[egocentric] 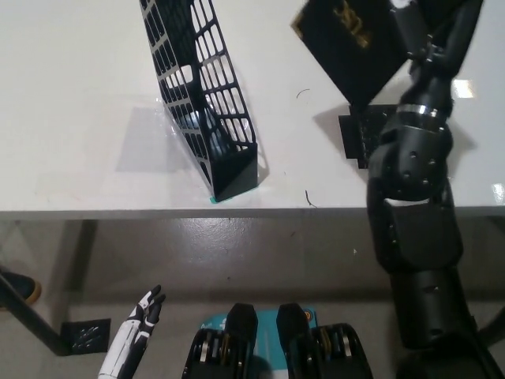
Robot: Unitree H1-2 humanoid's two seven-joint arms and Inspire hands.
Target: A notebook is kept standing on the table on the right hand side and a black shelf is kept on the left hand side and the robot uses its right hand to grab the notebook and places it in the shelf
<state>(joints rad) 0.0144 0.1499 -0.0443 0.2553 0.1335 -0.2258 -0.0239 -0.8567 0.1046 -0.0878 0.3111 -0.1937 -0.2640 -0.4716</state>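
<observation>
Item: notebook (pixel 351 39), black cover with gold lettering. You find it raised clear of the counter (pixel 79 103), tilted, in the upper right of the head view, its top cut off by the picture's edge. The right robot hand (pixel 426 35) is clasped on its right side, fingers over the cover.

Item: shelf (pixel 207 103), a black mesh file holder. It stands on the counter to the left of the notebook, well apart from it. Its long axis runs from the far side toward the near edge, slanting slightly rightward, with the open slot facing up.

Relation that matters: you must carry the notebook leftward and, as I judge it, turn it until its long edge lines up with the slot before lowering.

Item: left robot hand (pixel 144 309), white. It rests below the counter edge at lower left, fingers spread, holding nothing, far from the work.

Surface: a pale, glossy counter bearing a small black stand (pixel 359 140). Beneath it lies grey floor.
</observation>
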